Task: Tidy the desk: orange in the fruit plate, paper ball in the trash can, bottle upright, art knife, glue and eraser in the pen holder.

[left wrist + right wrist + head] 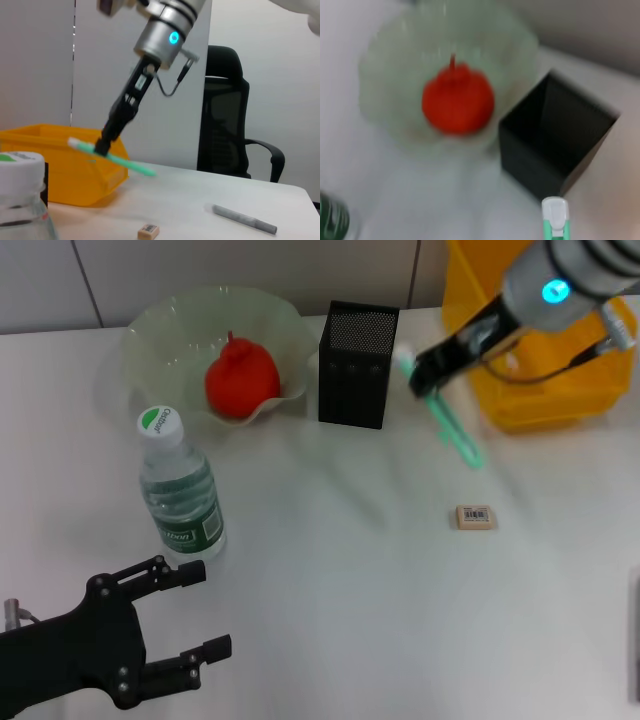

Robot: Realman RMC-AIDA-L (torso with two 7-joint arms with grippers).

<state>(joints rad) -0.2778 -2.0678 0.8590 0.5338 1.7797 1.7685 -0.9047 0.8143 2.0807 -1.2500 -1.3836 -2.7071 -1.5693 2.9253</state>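
Item: long green stick with a white cap (pixel 447 420), probably the art knife or the glue, pinched near its capped end by the right gripper (pixel 428 376) and hanging tilted in the air just at 3 o'clock of the black square mesh pen holder (pixel 357 364), short of its mouth. Risk: held off-centre and slanted, it may swing, catch the mesh rim or slip free. Left gripper (pixel 195 610), fingers spread, idles at 6 o'clock of the upright clear water bottle (pixel 178 490).
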